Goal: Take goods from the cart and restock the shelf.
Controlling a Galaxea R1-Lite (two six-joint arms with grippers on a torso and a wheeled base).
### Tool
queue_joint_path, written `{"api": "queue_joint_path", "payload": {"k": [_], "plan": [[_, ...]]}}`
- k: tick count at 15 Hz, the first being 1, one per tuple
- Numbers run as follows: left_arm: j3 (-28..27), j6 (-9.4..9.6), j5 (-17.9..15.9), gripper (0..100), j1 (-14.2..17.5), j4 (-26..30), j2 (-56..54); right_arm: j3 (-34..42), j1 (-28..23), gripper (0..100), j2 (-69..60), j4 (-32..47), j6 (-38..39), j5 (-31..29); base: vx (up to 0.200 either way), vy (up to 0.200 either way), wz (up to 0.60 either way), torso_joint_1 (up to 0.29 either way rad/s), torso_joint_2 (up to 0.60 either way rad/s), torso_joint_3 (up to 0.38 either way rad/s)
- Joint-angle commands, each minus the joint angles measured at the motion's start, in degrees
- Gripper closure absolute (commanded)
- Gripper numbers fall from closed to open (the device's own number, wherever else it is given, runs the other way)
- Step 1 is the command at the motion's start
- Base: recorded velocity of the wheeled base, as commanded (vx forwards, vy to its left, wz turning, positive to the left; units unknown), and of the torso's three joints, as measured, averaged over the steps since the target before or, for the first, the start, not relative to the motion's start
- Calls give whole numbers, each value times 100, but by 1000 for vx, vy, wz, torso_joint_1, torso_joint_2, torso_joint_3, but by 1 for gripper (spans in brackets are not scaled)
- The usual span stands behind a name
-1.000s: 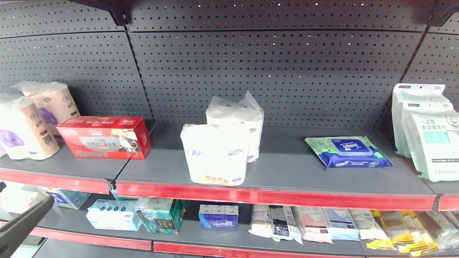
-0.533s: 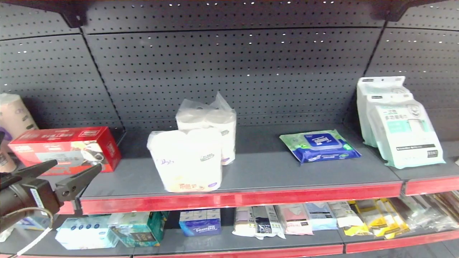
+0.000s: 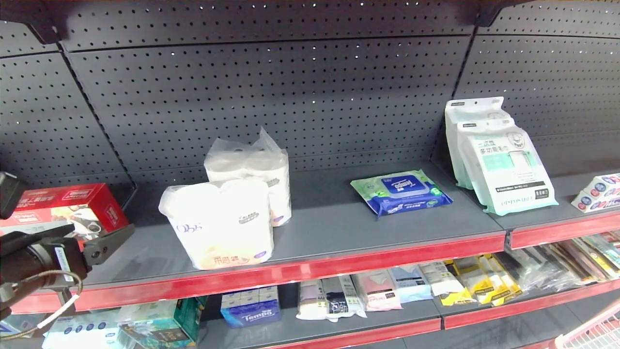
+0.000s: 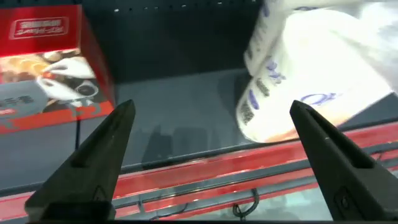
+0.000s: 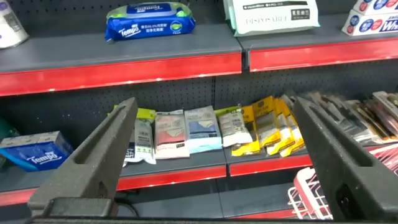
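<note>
Two toilet-roll packs [image 3: 218, 223], one red box [image 3: 63, 208], one wipes pack [image 3: 401, 191], two pouches [image 3: 506, 169].

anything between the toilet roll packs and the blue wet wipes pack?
Nothing: bare shelf between the toilet roll packs and the wet wipes pack, seen in the head view.

On the upper shelf [image 3: 339, 228] I have a box [image 3: 72, 208] at the left end. Right of it is the front roll pack [image 3: 218, 223] at the shelf's edge, with the rear roll pack [image 3: 252, 162] touching just behind. Well apart to the right a wipes pack [image 3: 401, 191] lies flat. Farther right, pouches [image 3: 503, 165] stand one behind another, with small boxes [image 3: 598, 191] beyond them. Flat packets [image 3: 387, 291] lie on the lower shelf [image 3: 286, 332] beneath the wipes pack.
</note>
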Motion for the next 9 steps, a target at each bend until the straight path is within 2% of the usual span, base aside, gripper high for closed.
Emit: {"api": "queue_joint_path", "payload": {"k": [1,3,5,7,8,9], "plan": [[88,33,41,0,556,78,17,0,-6,0,7,-4,0,-2,0,0,0,0,0,0],[149,24,261,0,846,571,210,0,2,0,7,-4,0,-2,0,0,0,0,0,0],[246,33,331,0,863,711,456,0,2,0,7,-4,0,-2,0,0,0,0,0,0],[229,147,515,0,863,632,1151,0,2,0,7,-4,0,-2,0,0,0,0,0,0],[193,147,568,0,846,518,1353,0,2,0,7,-4,0,-2,0,0,0,0,0,0],[185,174,603,0,731,35,1810,0,2,0,7,-4,0,-2,0,0,0,0,0,0]]}}
